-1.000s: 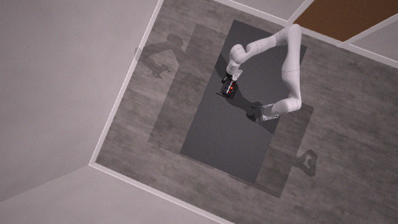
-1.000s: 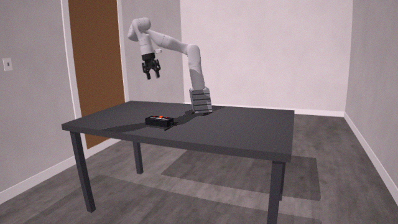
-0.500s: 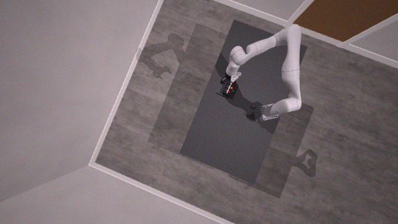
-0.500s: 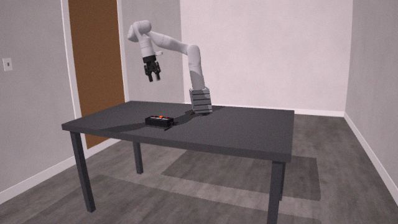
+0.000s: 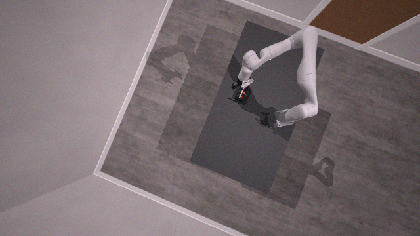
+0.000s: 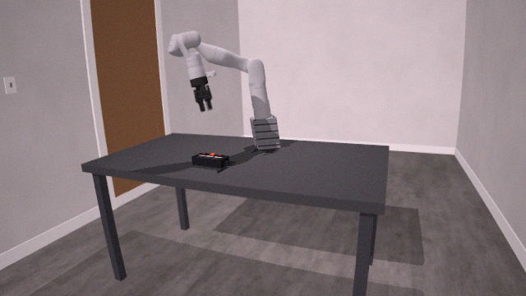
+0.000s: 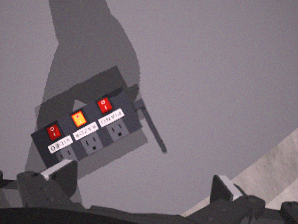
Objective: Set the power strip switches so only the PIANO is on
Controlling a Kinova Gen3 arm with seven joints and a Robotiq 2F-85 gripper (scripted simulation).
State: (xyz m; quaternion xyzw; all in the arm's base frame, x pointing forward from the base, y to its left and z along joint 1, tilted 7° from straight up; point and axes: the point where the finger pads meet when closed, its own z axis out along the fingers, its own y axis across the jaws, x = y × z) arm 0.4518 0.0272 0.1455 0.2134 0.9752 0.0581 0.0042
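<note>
Wrist view: the power strip [image 5: 241, 94] [image 6: 207, 160] [image 7: 104, 134] lay on the bench [image 5: 226, 137] [image 6: 288, 173] [image 7: 215, 75], below the fingers [image 5: 234, 86] [image 6: 201, 108], which stood spread with nothing between them. In that view it sat up and left of the gap, its long axis slanting up to the right, askew to the line joining the tips. The middle switch [image 7: 78, 118] glowed; the PIANO switch [image 7: 104, 104], at the upper-right end, looked unlit, so the coming press probably needed a sideways shift first.

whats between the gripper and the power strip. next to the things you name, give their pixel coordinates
Only open air: in the exterior view the open gripper [image 5: 240, 86] [image 6: 206, 110] [image 7: 143, 183] hangs above the power strip [image 5: 243, 94] [image 6: 210, 161] [image 7: 90, 131], nothing in the gap.
</note>
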